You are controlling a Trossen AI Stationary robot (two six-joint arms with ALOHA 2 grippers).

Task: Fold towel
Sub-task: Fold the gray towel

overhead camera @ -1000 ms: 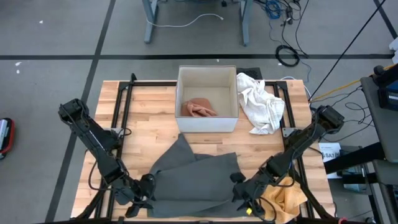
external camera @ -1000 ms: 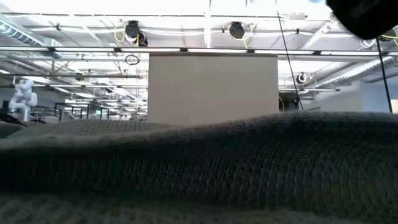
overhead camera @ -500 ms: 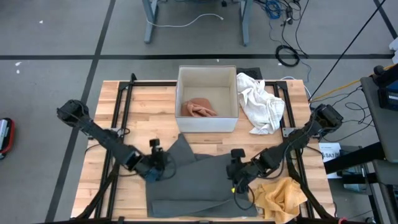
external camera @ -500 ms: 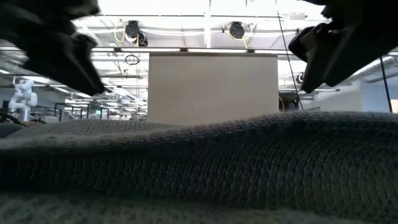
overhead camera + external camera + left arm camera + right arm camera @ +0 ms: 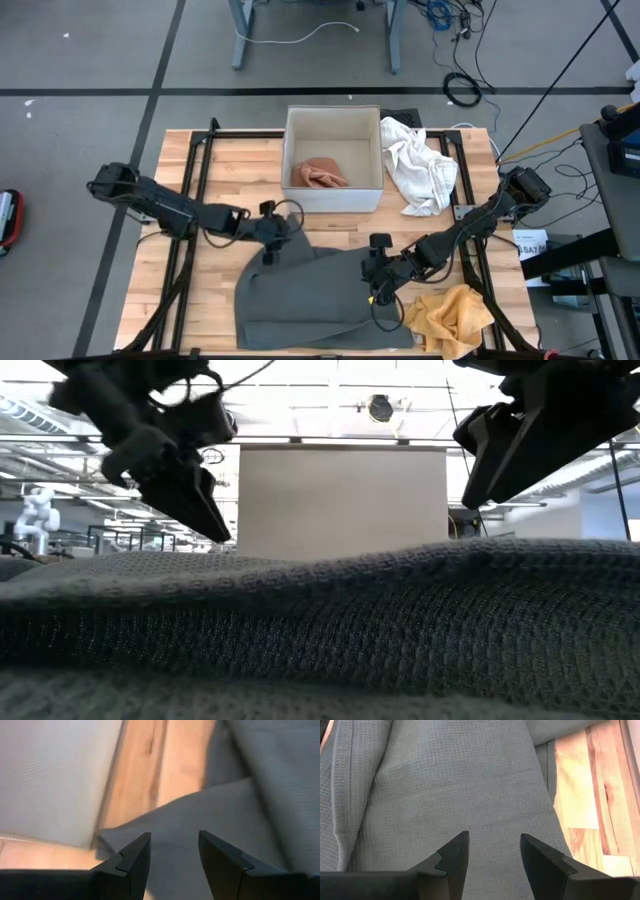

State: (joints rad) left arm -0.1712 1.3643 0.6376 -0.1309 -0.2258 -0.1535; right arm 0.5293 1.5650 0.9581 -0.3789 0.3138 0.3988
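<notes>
My left end effector [image 5: 272, 228] and right end effector [image 5: 377, 270] hover open, empty; a shallow grab could pinch one grey towel [image 5: 310, 290] layer.

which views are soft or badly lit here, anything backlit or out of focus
Low view: the grey towel fills the foreground, its nearest strip out of focus, and both grippers are dark silhouettes against bright ceiling lights. Left wrist view: soft throughout, towel weave barely resolved. Right wrist view: weave crisp. High view: evenly lit, no glare.
</notes>
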